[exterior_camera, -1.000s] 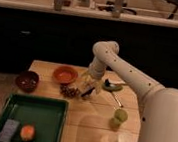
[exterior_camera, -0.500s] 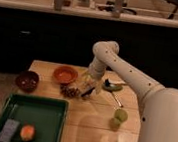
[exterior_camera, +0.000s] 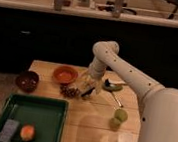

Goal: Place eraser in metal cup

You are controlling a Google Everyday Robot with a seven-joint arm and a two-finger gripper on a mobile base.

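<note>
The eraser (exterior_camera: 8,129), a grey-blue block, lies in the front left corner of the green tray (exterior_camera: 51,107), beside an orange fruit (exterior_camera: 27,132). A cluster of small dark round things lies just in front of the orange bowl (exterior_camera: 64,74). My gripper (exterior_camera: 88,88) hangs low over the middle of the table, right next to that dark cluster, pointing down. Its fingers stand open with nothing between them. The gripper is far from the eraser.
A dark red bowl (exterior_camera: 26,80) sits at the table's left edge. A light green cup (exterior_camera: 119,116) and a white cup (exterior_camera: 124,141) stand at the front right. A green and blue object (exterior_camera: 112,86) and a spoon (exterior_camera: 116,100) lie right of the gripper.
</note>
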